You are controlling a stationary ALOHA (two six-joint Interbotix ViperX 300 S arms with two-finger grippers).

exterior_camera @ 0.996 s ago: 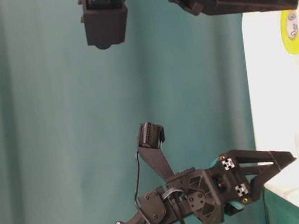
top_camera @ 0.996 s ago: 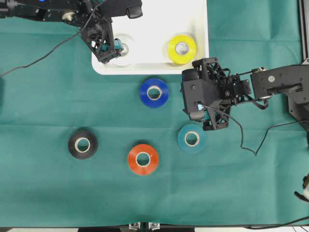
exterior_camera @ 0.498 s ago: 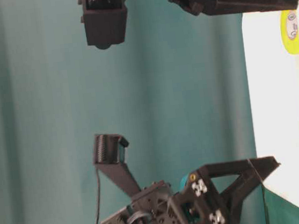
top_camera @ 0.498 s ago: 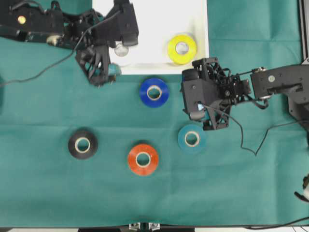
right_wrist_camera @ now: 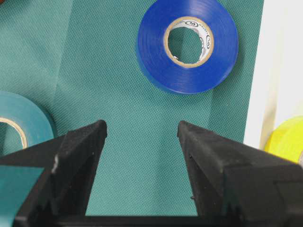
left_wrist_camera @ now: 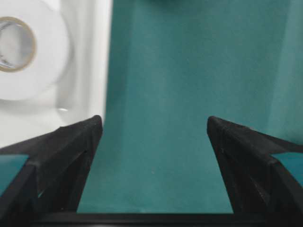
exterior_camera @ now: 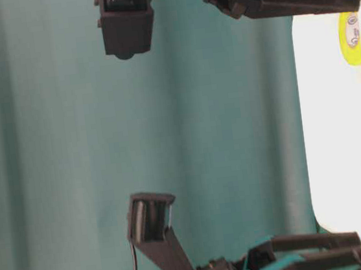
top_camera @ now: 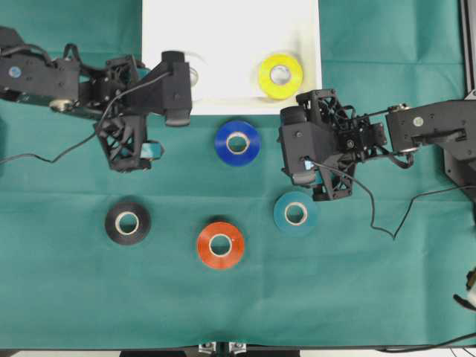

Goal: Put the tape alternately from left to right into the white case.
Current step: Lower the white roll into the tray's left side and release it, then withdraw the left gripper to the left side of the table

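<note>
Since both our left hand (top_camera: 132,152) and right hand (top_camera: 312,178) gape empty, we risk nudging the blue roll (top_camera: 237,142) aside by closing off-centre

Two tape rolls (top_camera: 280,76) lie in the case (top_camera: 230,44); four rolls (top_camera: 220,245) lie outside.
</note>
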